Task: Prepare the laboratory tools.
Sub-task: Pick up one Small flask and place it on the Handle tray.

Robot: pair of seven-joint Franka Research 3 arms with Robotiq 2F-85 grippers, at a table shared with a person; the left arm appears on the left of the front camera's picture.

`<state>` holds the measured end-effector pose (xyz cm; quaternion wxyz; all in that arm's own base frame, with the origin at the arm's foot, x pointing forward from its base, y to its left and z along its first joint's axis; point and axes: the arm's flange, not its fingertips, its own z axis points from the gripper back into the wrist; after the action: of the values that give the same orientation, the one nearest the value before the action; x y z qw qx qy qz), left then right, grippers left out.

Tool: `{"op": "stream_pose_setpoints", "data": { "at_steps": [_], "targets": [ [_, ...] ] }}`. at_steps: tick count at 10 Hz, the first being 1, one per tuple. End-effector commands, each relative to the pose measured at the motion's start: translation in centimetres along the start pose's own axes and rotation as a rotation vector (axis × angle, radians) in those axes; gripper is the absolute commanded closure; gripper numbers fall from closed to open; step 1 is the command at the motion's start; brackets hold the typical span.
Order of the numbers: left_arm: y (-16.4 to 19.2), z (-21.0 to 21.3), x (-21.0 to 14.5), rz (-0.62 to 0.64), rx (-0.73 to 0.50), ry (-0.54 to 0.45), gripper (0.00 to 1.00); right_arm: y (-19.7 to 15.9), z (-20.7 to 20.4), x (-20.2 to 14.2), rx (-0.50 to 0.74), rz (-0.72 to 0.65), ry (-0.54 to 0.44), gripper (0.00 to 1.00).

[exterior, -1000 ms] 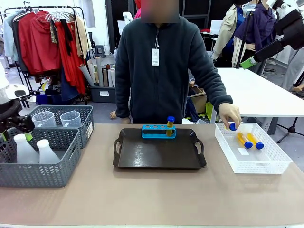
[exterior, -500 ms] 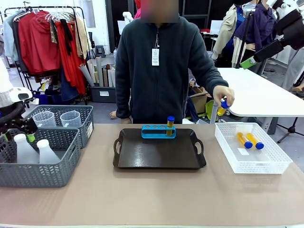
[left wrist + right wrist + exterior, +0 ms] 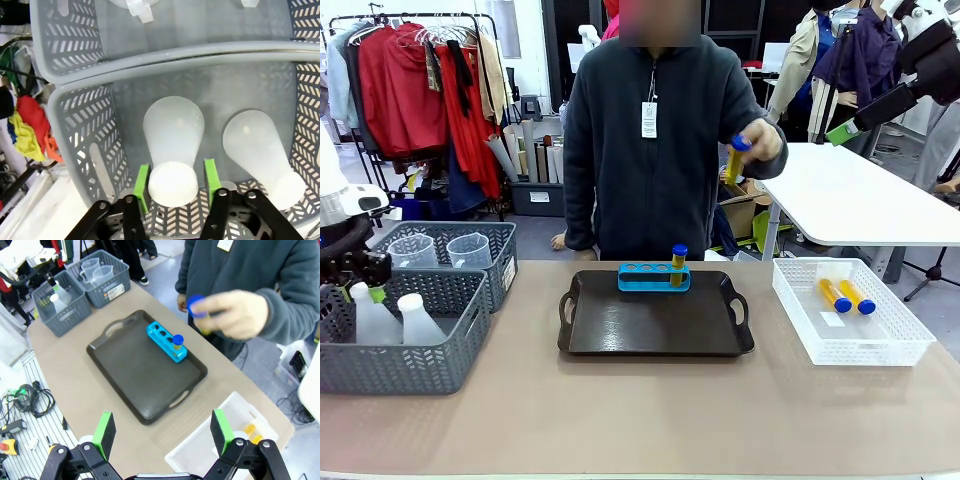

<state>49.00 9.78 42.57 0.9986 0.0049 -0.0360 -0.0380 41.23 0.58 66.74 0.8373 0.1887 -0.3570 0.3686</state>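
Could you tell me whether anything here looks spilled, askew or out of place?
Nothing stands out: one tube stands upright in the blue rack, two others lie capped in the white basket, no liquid spilled.

No legible text, white tag (image 3: 648, 119) on the person (image 3: 670, 190) upper centre, white label (image 3: 509, 272) on grey basket (image 3: 450, 226) at left, both too small to read

Frosted matt finish on translucent white plastic conical flask (image 3: 173, 145); grey slotted plastic basket (image 3: 80, 125); glossy dark plastic tray (image 3: 650, 325); smooth matt beige desk (image 3: 640, 410).
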Motion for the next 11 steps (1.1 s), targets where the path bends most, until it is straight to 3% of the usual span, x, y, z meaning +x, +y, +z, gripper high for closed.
{"op": "stream_pose_setpoints", "data": {
  "at_steps": [1, 6, 9, 11],
  "targets": [
    [0.4, 0.0, 0.0, -0.01, -0.008, -0.017, 1.0, 0.0, 0.1, 0.2, 0.016, 0.002, -0.022, 0.0],
    [0.1, 4.7, -1.4, -0.014, -0.003, -0.023, 1.0, 0.0, 0.1, 0.2, 0.016, 0.002, -0.022, 0.0],
    [-1.0, 13.0, -2.7, -0.047, 0.046, -0.019, 1.0, 0.0, 0.1, 0.2, 0.016, 0.002, -0.022, 0.0],
    [-2.6, 18.8, -3.8, -0.138, 0.073, -0.088, 1.0, 0.0, 0.1, 0.2, 0.016, 0.002, -0.022, 0.0]
  ]
}}
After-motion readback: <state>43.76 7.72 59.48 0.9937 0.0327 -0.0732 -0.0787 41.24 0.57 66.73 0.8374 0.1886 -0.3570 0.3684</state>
